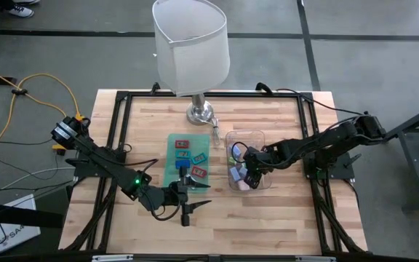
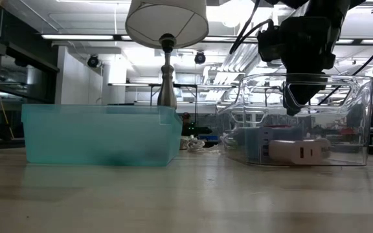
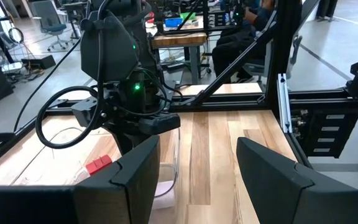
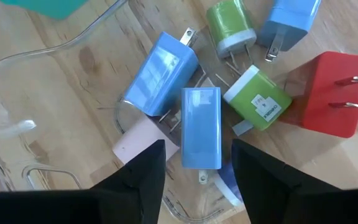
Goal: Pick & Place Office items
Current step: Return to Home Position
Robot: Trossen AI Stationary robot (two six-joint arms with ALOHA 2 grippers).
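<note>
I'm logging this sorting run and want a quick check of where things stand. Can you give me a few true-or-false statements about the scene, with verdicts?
1. The right gripper hangs over the clear bin. True.
2. It is shut on a blue charger. False: its fingers are open, and the blue charger lies in the bin beneath them.
3. A red charger lies in the clear bin. True.
4. The teal bin is empty. False: the high view shows red and blue pieces in it.
5. The left gripper holds a piece. False: it is open and empty, just off the teal bin.
</note>
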